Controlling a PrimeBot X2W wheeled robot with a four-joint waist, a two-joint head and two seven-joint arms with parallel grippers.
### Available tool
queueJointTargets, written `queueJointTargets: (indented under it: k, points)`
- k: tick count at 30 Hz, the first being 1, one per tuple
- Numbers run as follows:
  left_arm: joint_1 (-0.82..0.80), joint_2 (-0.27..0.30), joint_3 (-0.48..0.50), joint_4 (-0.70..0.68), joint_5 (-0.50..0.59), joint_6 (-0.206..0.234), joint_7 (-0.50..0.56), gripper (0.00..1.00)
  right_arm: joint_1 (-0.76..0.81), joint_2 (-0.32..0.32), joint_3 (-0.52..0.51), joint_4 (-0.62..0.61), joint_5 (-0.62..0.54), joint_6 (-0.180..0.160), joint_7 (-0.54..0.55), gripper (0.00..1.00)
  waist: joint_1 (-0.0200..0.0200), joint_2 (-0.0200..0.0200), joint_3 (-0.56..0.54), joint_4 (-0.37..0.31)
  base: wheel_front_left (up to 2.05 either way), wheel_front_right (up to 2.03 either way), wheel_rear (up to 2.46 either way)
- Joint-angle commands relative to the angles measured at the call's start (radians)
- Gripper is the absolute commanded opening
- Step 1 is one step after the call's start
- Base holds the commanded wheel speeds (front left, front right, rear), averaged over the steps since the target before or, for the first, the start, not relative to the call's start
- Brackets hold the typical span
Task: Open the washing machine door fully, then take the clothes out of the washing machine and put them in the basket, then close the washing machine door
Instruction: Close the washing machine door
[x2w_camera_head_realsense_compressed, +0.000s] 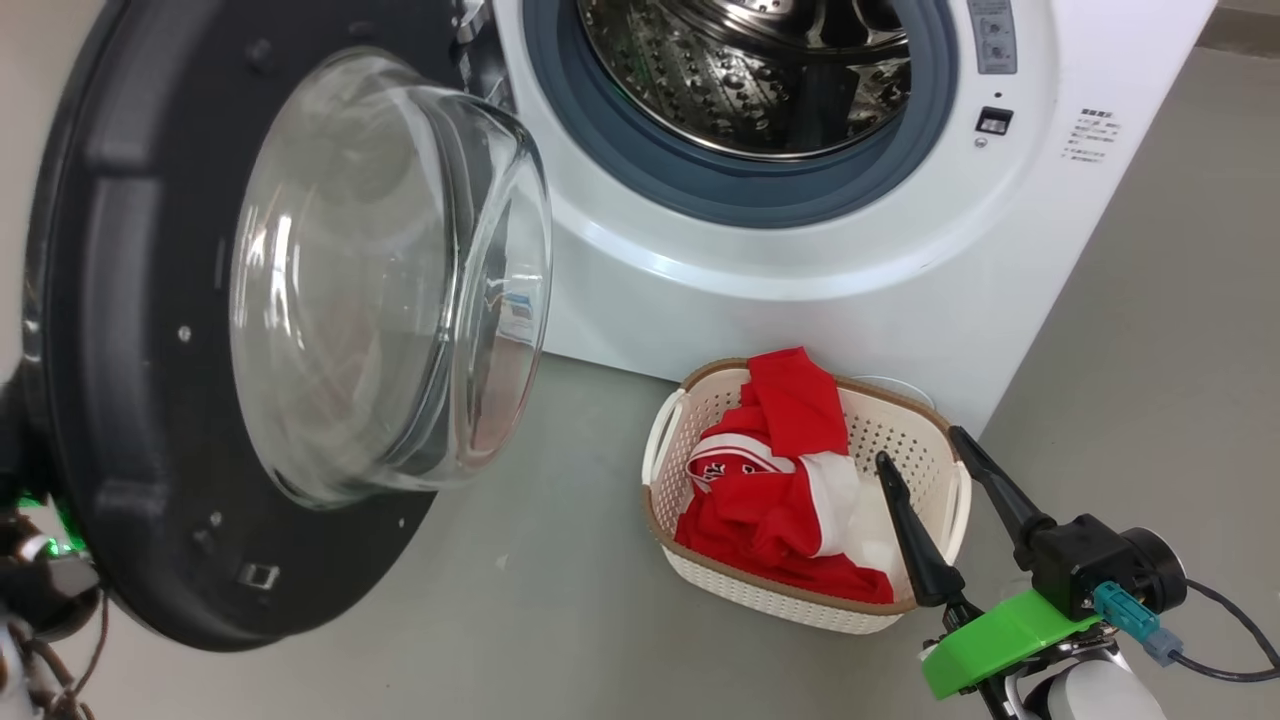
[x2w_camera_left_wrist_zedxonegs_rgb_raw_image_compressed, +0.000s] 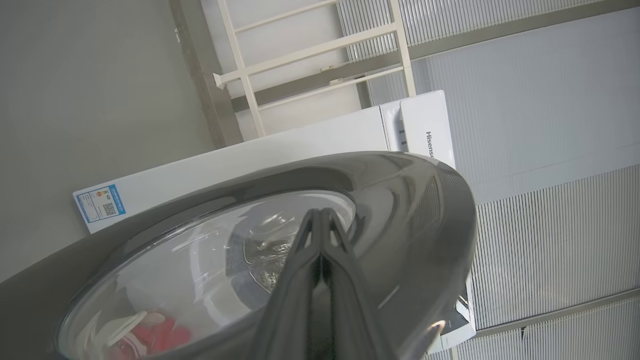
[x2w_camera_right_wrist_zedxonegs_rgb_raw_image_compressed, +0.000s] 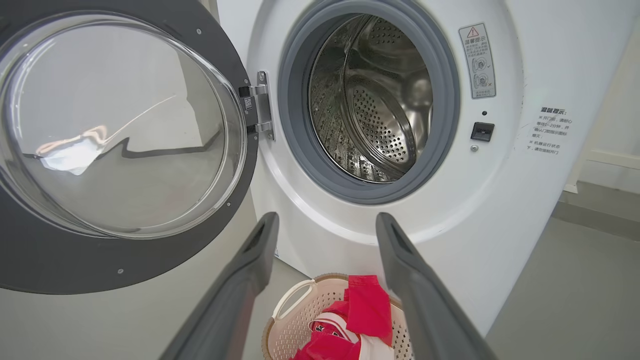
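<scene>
The washing machine door (x2w_camera_head_realsense_compressed: 130, 400) stands swung open to the left, its glass bowl (x2w_camera_head_realsense_compressed: 390, 280) bulging toward me. The washing machine (x2w_camera_head_realsense_compressed: 800, 260) shows a bare steel drum (x2w_camera_right_wrist_zedxonegs_rgb_raw_image_compressed: 375, 100). On the floor before it sits the basket (x2w_camera_head_realsense_compressed: 665, 440) with the red and white clothes (x2w_camera_head_realsense_compressed: 780, 490) piled inside. My right gripper (x2w_camera_head_realsense_compressed: 922, 447) hovers open just right of the basket, nothing between its fingers (x2w_camera_right_wrist_zedxonegs_rgb_raw_image_compressed: 260, 250). My left gripper (x2w_camera_left_wrist_zedxonegs_rgb_raw_image_compressed: 320, 212) is shut and empty, lying close along the door's glossy outer face (x2w_camera_left_wrist_zedxonegs_rgb_raw_image_compressed: 425, 225). Whether it touches the door is unclear.
Grey floor (x2w_camera_head_realsense_compressed: 520, 600) spreads between door and basket. Part of my left arm (x2w_camera_head_realsense_compressed: 40, 575) sits behind the door's lower edge. A white frame (x2w_camera_left_wrist_zedxonegs_rgb_raw_image_compressed: 310, 50) and ribbed wall panels (x2w_camera_left_wrist_zedxonegs_rgb_raw_image_compressed: 550, 225) lie beyond the machine. The door hinge (x2w_camera_right_wrist_zedxonegs_rgb_raw_image_compressed: 257, 105) joins door to machine.
</scene>
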Motion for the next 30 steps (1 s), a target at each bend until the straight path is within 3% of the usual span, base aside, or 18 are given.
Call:
queueJointTargets:
  k: [1,21,30]
  points:
    - [0.008,0.014,-0.008,-0.04,-0.014,0.007,0.011,0.0,-0.018,0.0,0.023,-0.02,0.006,0.006,-0.006,1.0,0.0,0.0,-0.005,-0.008,0.0,0.0,0.0]
    - [0.2,0.007,-0.275,-0.289,-0.172,0.082,-0.192,0.0,-0.003,0.0,0.009,-0.02,0.036,0.006,-0.006,1.0,0.0,0.0,-0.031,-0.119,0.0,0.0,0.0]
    - [0.243,0.007,-0.318,-0.338,-0.201,0.096,-0.229,0.0,0.005,0.0,0.003,-0.022,0.032,0.006,-0.006,1.0,0.0,0.0,-0.039,-0.136,0.0,0.0,0.0]
